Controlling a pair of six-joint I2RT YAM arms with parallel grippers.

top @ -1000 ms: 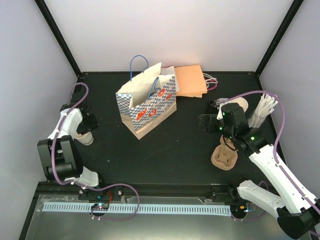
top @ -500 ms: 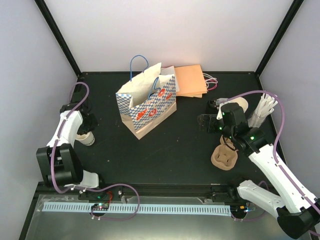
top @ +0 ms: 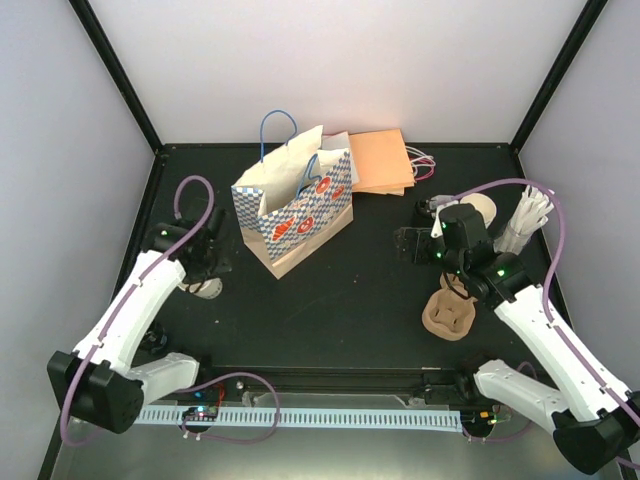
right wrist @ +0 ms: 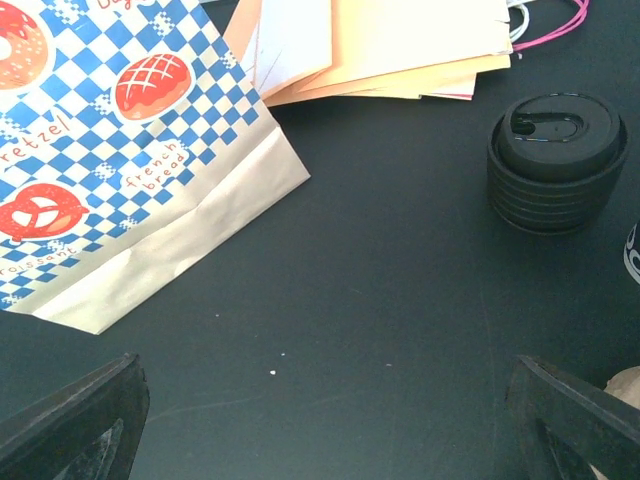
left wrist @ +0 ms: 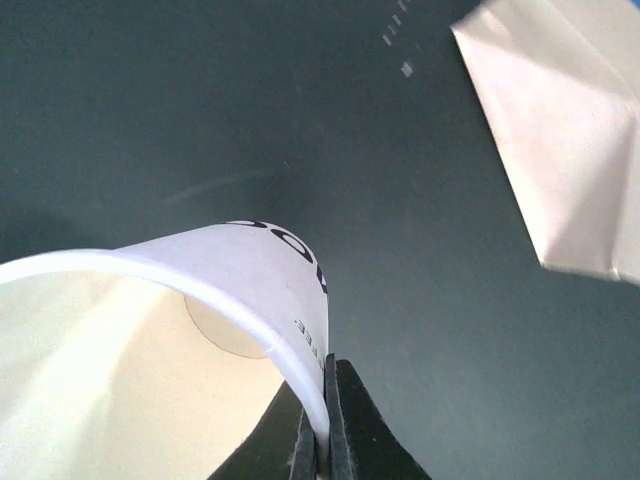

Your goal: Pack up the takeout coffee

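Left of the bag: paper cup (left wrist: 150, 330) is outside the bag (top: 295, 215), open-topped, with no lid on it.
Progress: early, I judge; the cup is gripped, while lidding and bagging are both left to do.
Left pincer (left wrist: 325, 445): closed tight, pinching the cup's rim wall between its tips.
Right pincer (right wrist: 325, 420): spread wide, holding nothing, above the surface (right wrist: 380, 300) near the stacked black lids (right wrist: 557, 150).

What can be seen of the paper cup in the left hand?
The paper cup is cream-white, with a rolled rim and black print outside. It has no lid and is empty; its round bottom shows inside. The left hand is shut on its wall at the rim, one finger inside, one outside. The cup is left of the patterned bag; whether it rests on the table cannot be told.
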